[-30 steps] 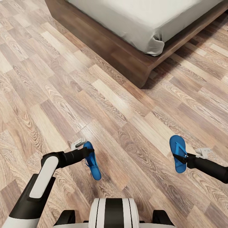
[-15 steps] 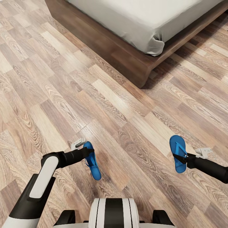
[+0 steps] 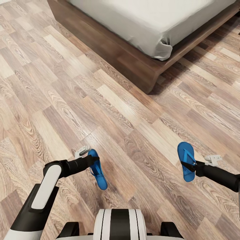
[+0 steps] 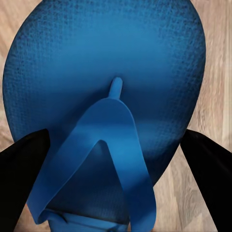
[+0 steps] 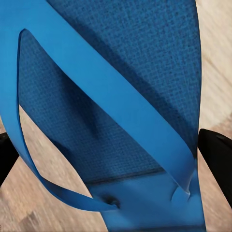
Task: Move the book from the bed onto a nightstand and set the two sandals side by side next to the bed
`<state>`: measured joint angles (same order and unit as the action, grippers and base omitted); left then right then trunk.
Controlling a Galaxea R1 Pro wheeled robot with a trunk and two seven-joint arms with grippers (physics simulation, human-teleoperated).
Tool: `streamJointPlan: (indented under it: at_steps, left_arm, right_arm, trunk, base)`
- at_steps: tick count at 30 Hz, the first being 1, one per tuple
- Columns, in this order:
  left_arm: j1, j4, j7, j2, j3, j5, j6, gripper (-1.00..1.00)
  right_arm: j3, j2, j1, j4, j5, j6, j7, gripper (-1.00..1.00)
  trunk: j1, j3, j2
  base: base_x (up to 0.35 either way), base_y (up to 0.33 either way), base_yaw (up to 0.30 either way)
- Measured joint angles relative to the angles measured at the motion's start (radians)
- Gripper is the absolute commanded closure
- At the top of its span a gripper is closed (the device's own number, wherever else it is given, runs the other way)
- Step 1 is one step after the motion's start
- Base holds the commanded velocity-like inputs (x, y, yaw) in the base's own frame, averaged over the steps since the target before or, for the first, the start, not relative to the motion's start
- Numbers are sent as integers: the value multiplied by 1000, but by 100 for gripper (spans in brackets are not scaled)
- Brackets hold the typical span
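So the left tool (image 3: 90, 162) is clamped on one blue sandal (image 3: 97, 169), held up over the wood floor (image 3: 110, 110). Over on the right, the right tool (image 3: 193, 165) grips the other sandal (image 3: 186, 161) the same way, with the bed (image 3: 156, 30) up ahead, well apart from both.

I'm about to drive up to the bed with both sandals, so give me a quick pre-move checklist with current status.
1. Left gripper holding the left sandal: ok, fingers flank it.
2. Right gripper holding the right sandal: ok.
3. Both sandals off the floor: ok.
4. Floor between robot and bed: ok, bare planks.
5. Sandals side by side next to the bed: not ok, wide apart, short of the frame.
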<state>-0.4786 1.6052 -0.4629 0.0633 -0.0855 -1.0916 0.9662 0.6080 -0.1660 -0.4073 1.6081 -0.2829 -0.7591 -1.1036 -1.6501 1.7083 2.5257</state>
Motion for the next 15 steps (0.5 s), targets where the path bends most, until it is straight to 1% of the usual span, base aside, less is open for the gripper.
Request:
streamJointPlan:
  at_steps: [15]
  left_arm:
    - [3, 0, 4, -4, 7, -1, 0, 100]
  right_arm:
    - [-6, 0, -1, 0, 0, -5, 0, 100]
  trunk:
    - [0, -24, 0]
  base:
    - [0, 0, 0]
